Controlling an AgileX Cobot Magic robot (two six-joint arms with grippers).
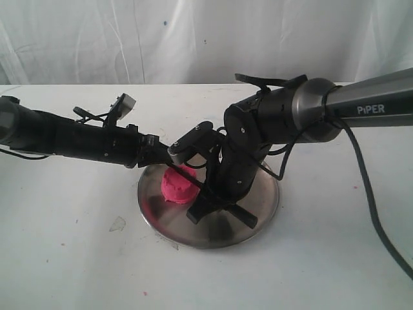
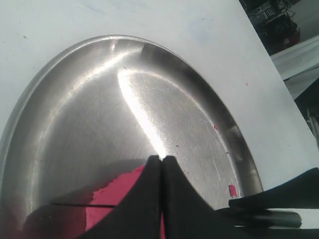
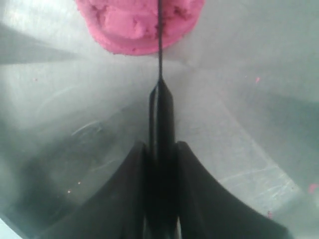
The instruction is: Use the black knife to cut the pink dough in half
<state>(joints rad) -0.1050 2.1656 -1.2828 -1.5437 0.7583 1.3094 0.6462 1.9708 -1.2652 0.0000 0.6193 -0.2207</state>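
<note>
So the whole setup sits on a plain white worktop [image 1: 77, 258] with a creased white sheet [image 1: 193, 39] hung behind it as the backdrop, and the surface is pretty messy up close: little pink crumbs [image 1: 62, 245] are scattered on the left part and there's a small clear-looking scrap [image 1: 117, 224] lying just off the plate's left edge. In the middle is a round steel plate [image 1: 258, 216], shiny and scuffed, with a few pink specks [image 2: 233, 189] stuck near its rim in the left wrist view. The pink dough [image 1: 177, 185] sits on the left part of the plate, a rough lumpy mound. The right gripper [image 3: 160, 149] reaches down over the plate with its fingers pinching the black knife [image 3: 160, 99] by the handle, and the thin blade edge runs straight into the dough, roughly down its middle. The left gripper [image 2: 162, 164] comes in low from the left, right over the dough, fingers pressed together at the tips; I think they're at the knife's blade rather than gripping the dough, but the view there is too dark and cropped to be sure. Beyond the worktop's edge the left wrist view catches some dark clutter [image 2: 279, 25].
</note>
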